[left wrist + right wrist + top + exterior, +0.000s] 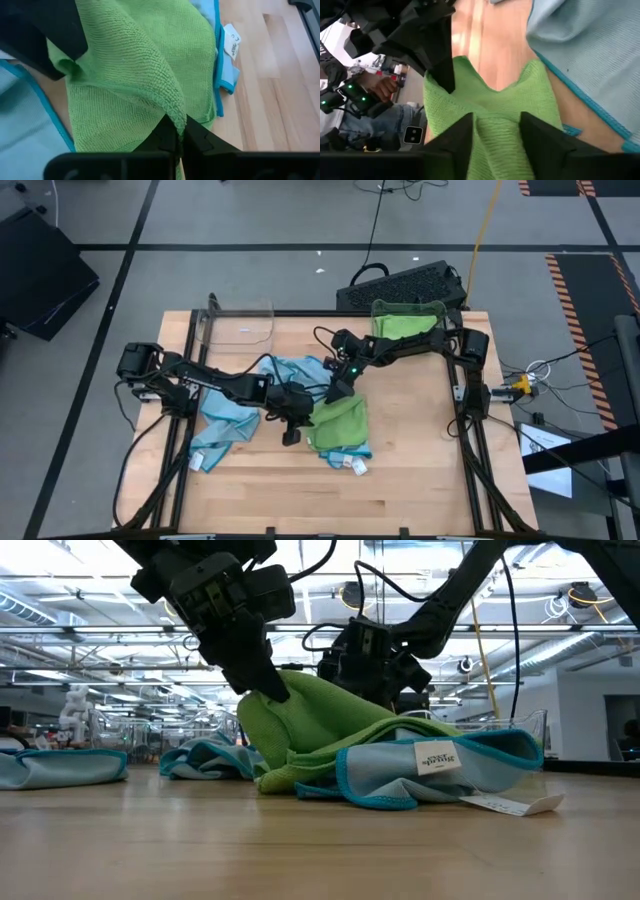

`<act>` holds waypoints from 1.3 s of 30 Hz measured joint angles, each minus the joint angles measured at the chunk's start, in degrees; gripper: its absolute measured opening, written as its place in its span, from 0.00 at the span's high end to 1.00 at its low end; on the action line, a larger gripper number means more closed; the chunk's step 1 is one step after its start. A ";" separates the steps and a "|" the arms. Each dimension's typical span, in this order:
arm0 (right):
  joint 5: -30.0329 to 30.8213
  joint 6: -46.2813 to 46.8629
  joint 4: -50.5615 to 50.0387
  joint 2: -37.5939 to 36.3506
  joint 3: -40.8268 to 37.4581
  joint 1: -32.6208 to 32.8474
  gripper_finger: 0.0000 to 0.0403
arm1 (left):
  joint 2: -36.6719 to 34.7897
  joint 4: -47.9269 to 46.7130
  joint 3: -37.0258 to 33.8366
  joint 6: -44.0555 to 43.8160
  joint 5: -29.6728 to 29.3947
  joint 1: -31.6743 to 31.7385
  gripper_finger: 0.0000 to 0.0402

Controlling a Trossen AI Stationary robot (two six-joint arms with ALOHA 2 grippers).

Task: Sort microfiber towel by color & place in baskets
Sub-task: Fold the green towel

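Observation:
A green towel [340,423] lies crumpled on a light blue towel with a white label [440,775], near the table's middle. My left gripper [298,420] is shut on the green towel's left edge. My right gripper [495,135] is open just above the towel's far part, its fingers on either side of a raised green fold. One clear basket [240,325] stands at the far left. The other basket [405,320], at the far right, holds a green towel. More blue towels lie at the middle [300,370] and the left [220,430]. My left gripper pinches the green towel's hemmed edge [176,114] between its two shut fingers, slanting down from the table's left. That edge is raised into a peak [285,690], and the rest of the towel lies on the blue towel. My right gripper stands astride a green fold [495,115]; I cannot tell whether it touches it.
A black bag or chair lies beyond the table's far edge, behind the right basket. Bare wood shows along the near edge [330,500] and at the right [420,420]. A person shows beyond the table in the right wrist view [375,90].

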 joint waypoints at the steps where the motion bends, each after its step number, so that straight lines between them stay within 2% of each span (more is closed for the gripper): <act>1: 0.01 -0.07 -0.04 0.00 0.00 0.18 0.70 | 0.00 0.00 0.00 0.00 -0.04 0.00 0.99; 6: -0.03 -0.31 -0.29 0.00 0.00 0.97 0.91 | 0.00 -0.02 0.00 -0.04 -0.98 0.00 0.98; 9: -0.02 -0.23 -0.59 -0.26 -0.02 1.15 0.98 | 0.00 -0.36 0.00 -0.04 -1.72 0.00 0.98; 13: 0.85 -0.33 -1.85 -3.10 -0.09 1.16 0.99 | 0.00 -1.33 0.00 -0.06 -1.76 0.00 0.99; 17: 5.82 -0.97 -6.11 -8.77 -0.09 1.24 0.99 | -1.75 -2.51 0.09 -1.63 -2.51 0.01 0.98; 24: 20.33 0.95 -16.78 -22.22 -0.11 5.21 1.00 | -9.38 -3.79 0.24 -4.68 -8.34 -0.66 0.99; 30: 33.21 8.32 -17.89 -33.71 -3.09 10.00 1.00 | -15.89 -5.08 0.11 -6.03 -9.56 -0.57 0.99; 36: 39.19 12.46 -17.23 -40.11 -4.91 16.22 1.00 | -20.14 0.50 0.33 -8.28 -5.20 -0.57 0.99; 39: 41.00 15.13 -13.21 -41.03 -4.85 19.08 1.00 | -22.81 0.62 0.01 -10.28 -1.83 -0.69 0.99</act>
